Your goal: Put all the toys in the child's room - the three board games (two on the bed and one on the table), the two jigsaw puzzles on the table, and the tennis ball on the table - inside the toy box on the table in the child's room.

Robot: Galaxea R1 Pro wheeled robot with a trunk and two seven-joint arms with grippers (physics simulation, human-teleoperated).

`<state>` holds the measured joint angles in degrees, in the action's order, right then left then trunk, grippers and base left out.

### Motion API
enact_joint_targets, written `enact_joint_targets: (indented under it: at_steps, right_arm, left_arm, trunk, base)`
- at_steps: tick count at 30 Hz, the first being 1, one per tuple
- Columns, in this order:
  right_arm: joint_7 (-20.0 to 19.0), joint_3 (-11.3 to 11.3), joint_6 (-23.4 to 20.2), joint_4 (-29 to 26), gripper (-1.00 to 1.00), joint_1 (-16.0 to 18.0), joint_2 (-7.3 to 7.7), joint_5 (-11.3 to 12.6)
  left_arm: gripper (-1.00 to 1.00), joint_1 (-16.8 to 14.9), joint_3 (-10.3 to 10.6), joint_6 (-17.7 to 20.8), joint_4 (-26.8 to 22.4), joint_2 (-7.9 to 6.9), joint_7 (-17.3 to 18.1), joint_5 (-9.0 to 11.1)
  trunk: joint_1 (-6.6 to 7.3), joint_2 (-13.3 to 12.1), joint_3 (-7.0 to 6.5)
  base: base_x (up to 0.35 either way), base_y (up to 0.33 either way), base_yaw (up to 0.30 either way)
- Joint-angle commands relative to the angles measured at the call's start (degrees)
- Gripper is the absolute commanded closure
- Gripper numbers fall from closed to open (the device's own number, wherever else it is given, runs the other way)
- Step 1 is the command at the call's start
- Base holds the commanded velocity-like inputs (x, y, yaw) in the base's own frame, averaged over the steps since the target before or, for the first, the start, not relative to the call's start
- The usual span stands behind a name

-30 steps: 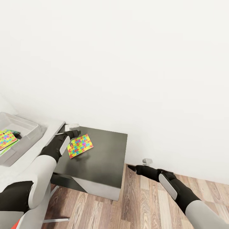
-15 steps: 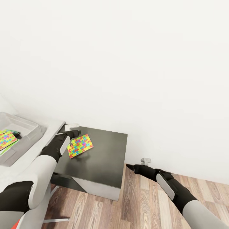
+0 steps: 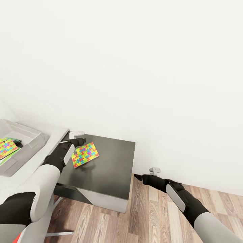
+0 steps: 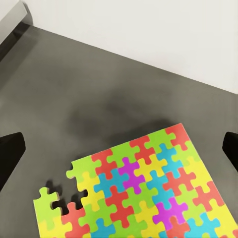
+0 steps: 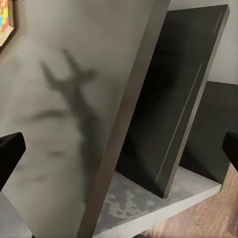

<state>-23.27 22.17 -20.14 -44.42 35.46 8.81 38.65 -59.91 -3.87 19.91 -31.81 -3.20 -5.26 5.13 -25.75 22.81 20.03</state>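
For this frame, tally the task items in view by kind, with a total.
Jigsaw puzzles: 2, one on the dark cabinet top by the left gripper at, one inside the toy box at
Toy box: 1
A dark item beside the puzzle in the box: 1, too small to identify
Total: 4

A multicoloured jigsaw puzzle [image 3: 85, 154] lies on the dark grey cabinet top [image 3: 111, 162] beside a wood-plank floor [image 3: 148, 216].

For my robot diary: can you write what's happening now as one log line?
left gripper: open over jigsaw puzzle on dark cabinet top | right gripper: open, empty | toy box: holds other puzzle
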Motion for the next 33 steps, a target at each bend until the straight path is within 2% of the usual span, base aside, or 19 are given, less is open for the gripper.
enact_joint_targets:
  at_steps: [1,23,33]
  right_arm:
    - [0.06,0.16,-0.25,-0.05,-1.0,0.05,0.06,0.46]
    - [0.39,0.29,-0.31,1.12,-1.0,0.05,-0.01,0.46]
    - [5.39,0.38,-0.48,3.21,-1.0,0.05,-0.07,0.46]
  left_arm:
    - [-1.0,-0.03,0.02,0.31,-0.09,0.01,-0.28,0.55]
    - [-1.0,-0.03,0.0,0.26,-0.18,0.03,-0.28,0.52]
    - [-1.0,-0.03,0.0,-0.2,-0.18,0.03,-0.28,0.49]
  trunk:
    - [-0.03,0.11,0.1]
    - [-0.03,0.11,0.1]
    - [-0.03,0.11,0.1]
  base:
    - [0.0,0.0,0.0]
    - [0.0,0.0,0.0]
    - [0.0,0.0,0.0]
